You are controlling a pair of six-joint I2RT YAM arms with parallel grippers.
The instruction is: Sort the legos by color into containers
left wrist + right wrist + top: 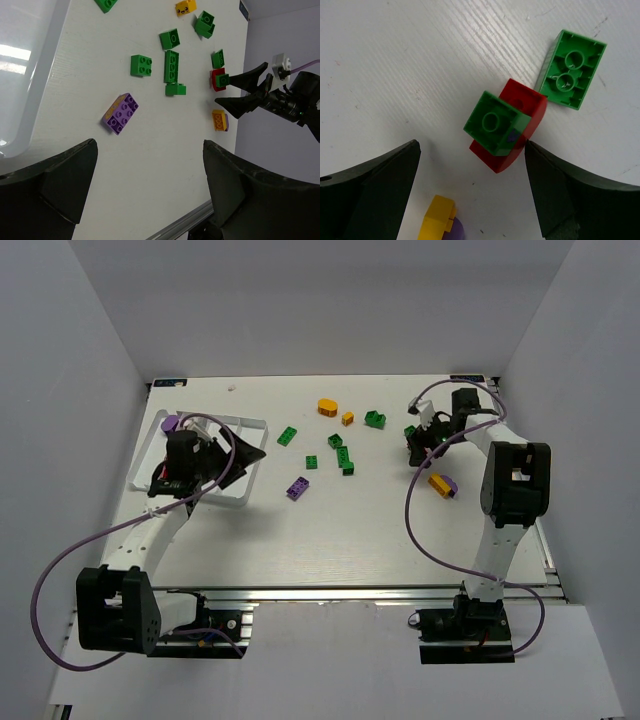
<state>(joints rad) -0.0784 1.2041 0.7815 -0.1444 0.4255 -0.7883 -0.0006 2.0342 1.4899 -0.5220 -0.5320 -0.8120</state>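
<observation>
Legos lie scattered on the white table: green ones (335, 441), orange ones (327, 407) and purple ones (297, 487). The white tray (252, 424) of containers sits at the left, with a purple rounded piece (170, 423) at its far corner. My left gripper (245, 452) hangs open and empty over the tray's right side; its wrist view shows the purple brick (120, 113) ahead. My right gripper (472, 144) is open, low around a green brick (495, 122) stacked on a red rounded brick (527, 107). The red brick lies close to the right finger.
An upturned green brick (572, 67) lies just beyond the red one. A yellow brick (437, 217) joined to a purple piece sits near my right gripper's left finger. The tray wall (30, 100) runs along the left. White walls enclose the table.
</observation>
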